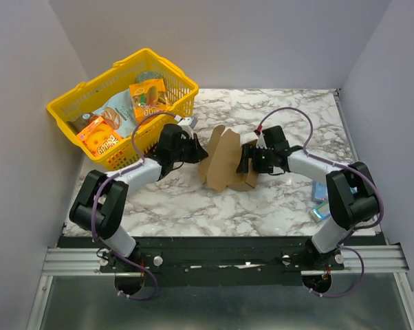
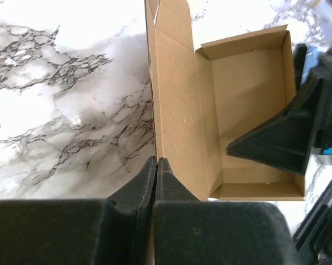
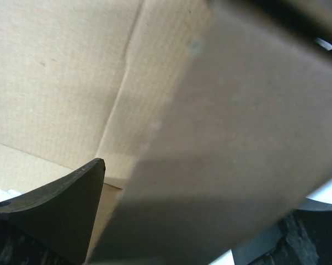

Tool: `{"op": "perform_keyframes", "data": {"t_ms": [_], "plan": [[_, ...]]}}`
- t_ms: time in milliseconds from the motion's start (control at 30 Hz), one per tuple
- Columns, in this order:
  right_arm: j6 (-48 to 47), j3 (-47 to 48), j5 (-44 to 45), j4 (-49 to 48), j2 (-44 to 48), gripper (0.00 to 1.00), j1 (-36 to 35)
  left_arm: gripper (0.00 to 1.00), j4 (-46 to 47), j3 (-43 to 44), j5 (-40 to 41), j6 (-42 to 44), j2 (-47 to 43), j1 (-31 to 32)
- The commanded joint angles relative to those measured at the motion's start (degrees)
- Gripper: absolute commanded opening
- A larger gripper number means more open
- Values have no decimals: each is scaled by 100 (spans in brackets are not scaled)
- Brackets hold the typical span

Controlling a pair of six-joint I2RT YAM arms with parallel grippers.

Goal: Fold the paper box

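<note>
1. The paper box point(image 1: 224, 163) was seen standing half-formed at the middle of the marble table point(image 1: 193, 206), between the two arms, with its tall lid panel raised on the left arm's side.
2. The left gripper point(image 2: 156, 165) was closed tight on the edge of that raised panel (the thin card ran straight into the slit between the pressed fingers).
3. The right gripper point(image 1: 247, 159) was set at the box's opposite side. One finger point(image 2: 276, 144) was seen reaching inside the open tray. In the right wrist view a cardboard wall filled the frame beside the lower finger point(image 3: 61, 210), and whether the wall was clamped could not be told.
4. A yellow basket point(image 1: 172, 67) of printed snack packs point(image 1: 148, 96) was placed at the far left, and a small blue packet point(image 1: 320, 210) lay near the right arm's base.
</note>
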State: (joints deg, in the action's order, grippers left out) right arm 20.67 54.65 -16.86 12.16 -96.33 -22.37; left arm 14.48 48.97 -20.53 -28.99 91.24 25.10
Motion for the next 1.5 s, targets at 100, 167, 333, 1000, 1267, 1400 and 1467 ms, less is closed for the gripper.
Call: {"op": "perform_keyframes", "data": {"t_ms": [100,167,333,1000,1267,1400,1467], "plan": [[209,-69,491,269,948,97,66,0,-1438,657,997,1543,-466,599],[288,-112,587,269,1134,97,84,0,-1850,797,1296,1729,-546,741],[324,-95,780,427,1652,97,101,0,-2537,1105,1956,1705,-599,909],[798,-1562,614,234,2602,66,-320,0,-3337,1888,2062,1835,-511,987],[904,-1388,1256,392,2726,80,-373,0,-3627,2151,2379,3373,-485,1629],[1115,-1238,958,296,2515,85,-373,6,-3751,2380,2212,3076,-335,1647],[1237,-1308,930,217,2444,85,-373,14,-3594,2363,2081,2918,-379,1647]]}}
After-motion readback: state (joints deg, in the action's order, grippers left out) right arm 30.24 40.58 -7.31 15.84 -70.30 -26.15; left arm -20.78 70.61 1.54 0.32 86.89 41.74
